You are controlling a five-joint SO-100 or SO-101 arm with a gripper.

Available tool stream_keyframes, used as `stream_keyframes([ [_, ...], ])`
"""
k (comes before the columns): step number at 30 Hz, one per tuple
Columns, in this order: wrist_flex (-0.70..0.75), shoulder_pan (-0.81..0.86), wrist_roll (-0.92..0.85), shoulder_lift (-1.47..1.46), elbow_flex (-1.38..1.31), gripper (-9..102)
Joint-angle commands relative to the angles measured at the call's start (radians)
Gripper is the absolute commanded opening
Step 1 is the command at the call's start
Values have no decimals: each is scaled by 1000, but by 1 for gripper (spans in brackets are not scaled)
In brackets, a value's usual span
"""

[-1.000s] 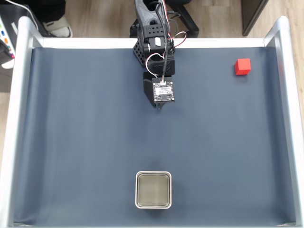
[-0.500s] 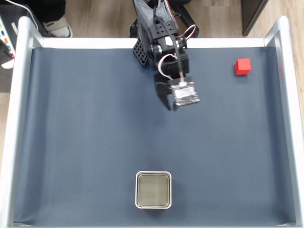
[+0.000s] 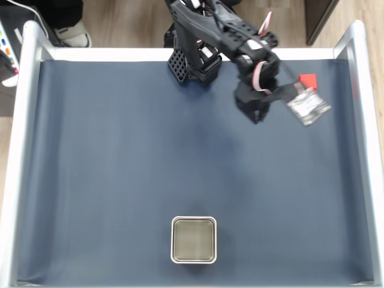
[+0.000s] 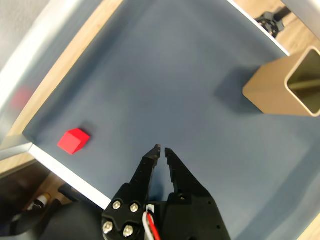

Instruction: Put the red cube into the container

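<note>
Wooden floor (image 3: pixel 132 24) surrounds a pale-framed table (image 3: pixel 24 150) with dark blue mat (image 3: pixel 120 168).

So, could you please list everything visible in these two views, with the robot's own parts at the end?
red cube: one, bright red, on the mat near a corner, apart from the gripper.
container: one, silver rim, grey-olive inside, near the bottom edge of the fixed view.
mat: one, dark blue, covering the table.
frame: one, silver-white, bordering the mat.
arm: one, black, reaching toward the cube.
gripper: one, black, fingertips nearly together, holding nothing.
</note>
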Motion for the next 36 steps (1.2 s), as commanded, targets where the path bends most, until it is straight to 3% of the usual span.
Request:
stream_keyframes([
  [1, -6, -124, 20, -48, -92, 1],
  [11, -97, -446, -51, -184, -146, 5],
  [21, -210, -551, -183, -140, 25, 16],
  [36, -495, -618, -153, -181, 166, 23],
])
